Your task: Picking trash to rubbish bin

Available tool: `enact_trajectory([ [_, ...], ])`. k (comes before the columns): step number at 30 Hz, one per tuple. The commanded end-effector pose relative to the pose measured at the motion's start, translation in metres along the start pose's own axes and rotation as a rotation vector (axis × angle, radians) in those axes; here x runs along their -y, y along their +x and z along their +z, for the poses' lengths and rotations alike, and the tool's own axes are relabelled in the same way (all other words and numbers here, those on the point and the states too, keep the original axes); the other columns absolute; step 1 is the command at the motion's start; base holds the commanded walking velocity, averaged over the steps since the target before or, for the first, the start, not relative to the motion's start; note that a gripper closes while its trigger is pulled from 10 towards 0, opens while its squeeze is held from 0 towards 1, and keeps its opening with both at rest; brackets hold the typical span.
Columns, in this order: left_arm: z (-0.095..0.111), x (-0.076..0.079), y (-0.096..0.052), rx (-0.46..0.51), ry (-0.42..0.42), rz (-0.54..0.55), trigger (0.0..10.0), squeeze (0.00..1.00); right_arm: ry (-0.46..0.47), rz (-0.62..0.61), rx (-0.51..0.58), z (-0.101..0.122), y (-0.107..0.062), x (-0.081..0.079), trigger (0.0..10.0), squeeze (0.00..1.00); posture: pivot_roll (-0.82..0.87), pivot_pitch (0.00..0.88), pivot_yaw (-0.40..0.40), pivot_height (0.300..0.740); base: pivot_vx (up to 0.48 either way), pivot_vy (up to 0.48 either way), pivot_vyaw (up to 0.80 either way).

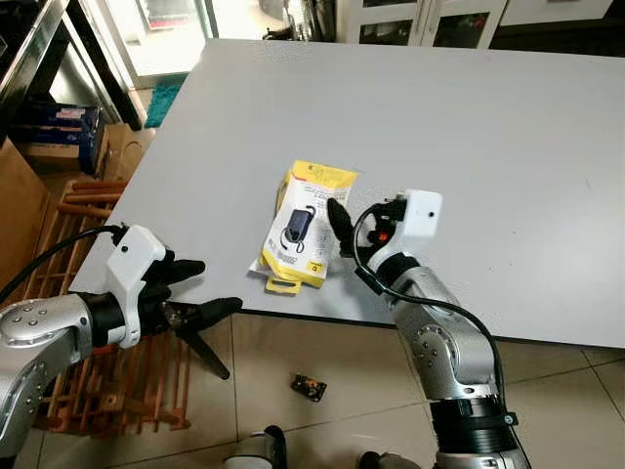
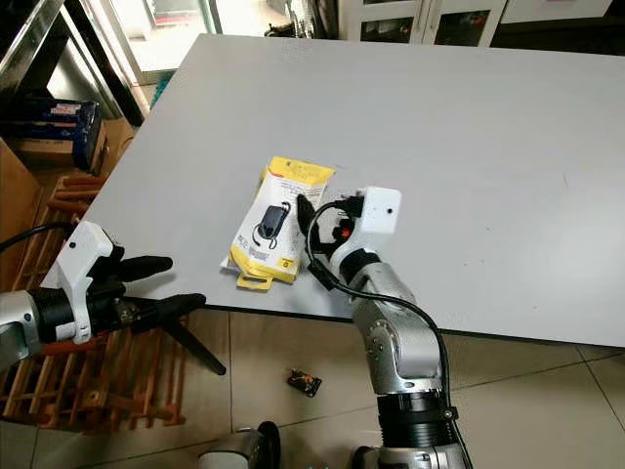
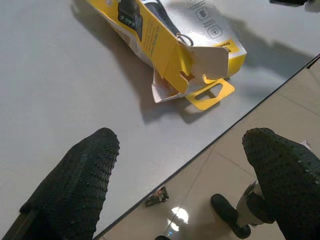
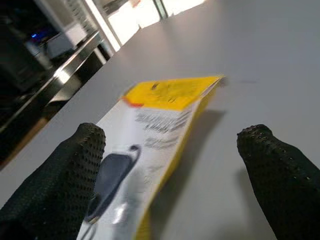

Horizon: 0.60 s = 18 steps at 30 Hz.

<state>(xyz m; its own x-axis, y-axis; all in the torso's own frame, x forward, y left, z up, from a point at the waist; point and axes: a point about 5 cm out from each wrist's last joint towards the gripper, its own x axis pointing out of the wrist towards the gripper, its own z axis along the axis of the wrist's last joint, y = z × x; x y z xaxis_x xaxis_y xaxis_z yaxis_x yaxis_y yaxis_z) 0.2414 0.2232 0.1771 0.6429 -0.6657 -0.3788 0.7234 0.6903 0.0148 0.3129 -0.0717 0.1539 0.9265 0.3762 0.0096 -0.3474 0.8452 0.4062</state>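
Fingers [image 4: 90,165] apart, R straddling yellow pkg [image 1: 303,227].

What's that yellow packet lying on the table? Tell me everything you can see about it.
The yellow packet is a flat retail box that looks like thin card, yellow-edged, with a white printed face picturing a dark gadget with a loop. It lies flat near the front edge of the grey table. Its near end is torn open, flaps splayed, and a yellow hang tab juts out there. The right gripper sits at its right side with open fingers; I cannot tell if they touch it. The left gripper hangs open off the table's edge, apart from it.
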Motion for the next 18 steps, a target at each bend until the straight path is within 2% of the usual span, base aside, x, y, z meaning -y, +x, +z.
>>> enact_trajectory([
  [1,0.004,0.0,-0.004,0.003,0.007,-0.005,10.0,0.0,0.031,0.035,-0.058,-0.009,0.003,-0.003,10.0,0.0,0.18,0.192,0.04,0.74,0.0,0.0,0.0],
  [6,0.005,0.0,-0.003,0.002,0.01,-0.005,10.0,0.0,0.032,0.031,-0.086,-0.009,0.009,0.0,10.0,0.0,0.18,0.189,0.044,0.74,0.0,0.0,0.0],
  [12,0.008,0.001,-0.005,0.005,0.016,-0.006,10.0,0.0,0.077,0.001,-0.105,-0.008,0.012,0.006,10.0,0.0,0.19,0.19,0.043,0.74,0.0,0.0,0.0],
  [18,0.009,0.003,-0.011,-0.011,0.031,-0.017,10.0,0.0,0.111,0.02,-0.18,-0.024,0.015,0.008,10.0,0.0,0.21,0.192,0.041,0.74,0.0,0.0,0.0],
])
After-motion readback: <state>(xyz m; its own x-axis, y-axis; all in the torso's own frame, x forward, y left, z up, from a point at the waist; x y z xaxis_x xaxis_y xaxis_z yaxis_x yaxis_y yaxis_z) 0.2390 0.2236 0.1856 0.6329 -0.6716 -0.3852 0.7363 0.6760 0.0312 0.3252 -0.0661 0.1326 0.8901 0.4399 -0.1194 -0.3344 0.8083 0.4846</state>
